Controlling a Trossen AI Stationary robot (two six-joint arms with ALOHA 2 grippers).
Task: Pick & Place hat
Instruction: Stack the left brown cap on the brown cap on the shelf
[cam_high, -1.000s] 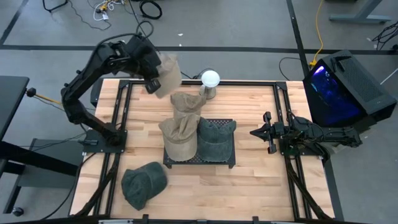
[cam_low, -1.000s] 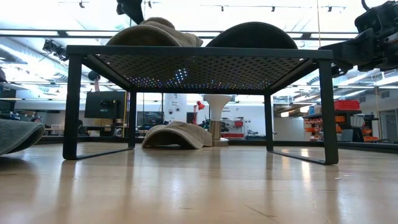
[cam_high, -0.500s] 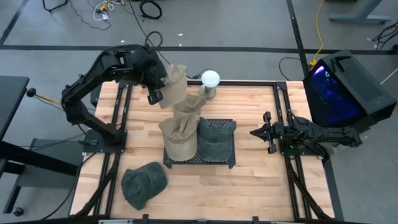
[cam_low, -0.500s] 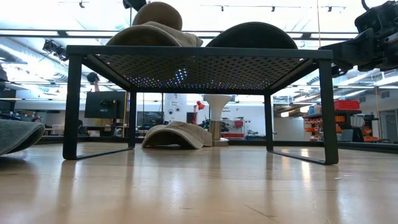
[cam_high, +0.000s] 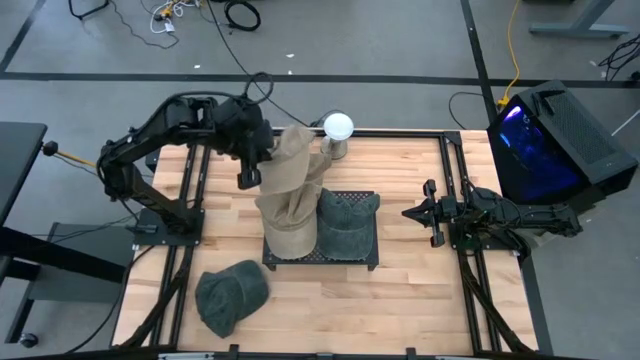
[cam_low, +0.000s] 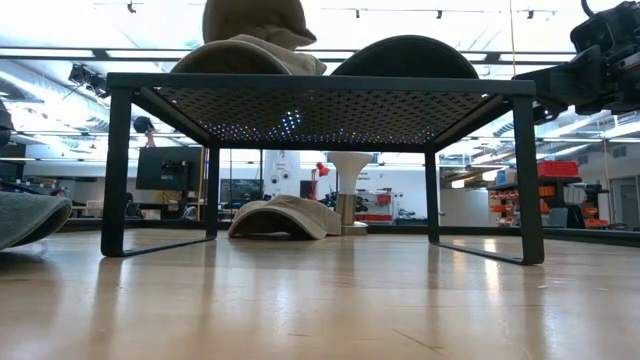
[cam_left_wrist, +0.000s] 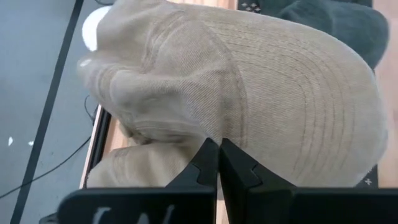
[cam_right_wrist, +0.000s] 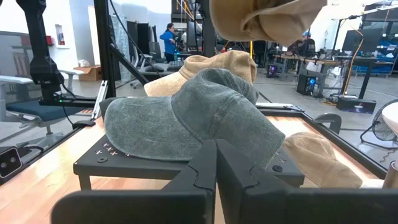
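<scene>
My left gripper is shut on a tan hat, carried in the air over the far left part of the black perforated rack. In the low view this hat hovers above a second tan hat resting on the rack beside a dark green hat. A third tan hat lies on the table behind the rack. Another green hat lies on the table near the near left corner. My right gripper waits shut at the right of the rack. My left gripper pinches the tan hat between its two fingers at the hat's edge, close to where the stitched brim meets the crown. The fingers come from the table's left, slanting down. The hat is lifted clear and hangs past the fingertips.
A white ball-topped stand rises at the table's far edge, just behind the held hat. Black rails run along the left and right sides of the table. Bare wood lies to the right of the rack and in front of it.
My left gripper has carried the tan hat from beyond the table's far edge toward the near edge and a little to the right, over the far end of the rack. The hat has swung with it and now covers the tan hat lying behind the rack.
</scene>
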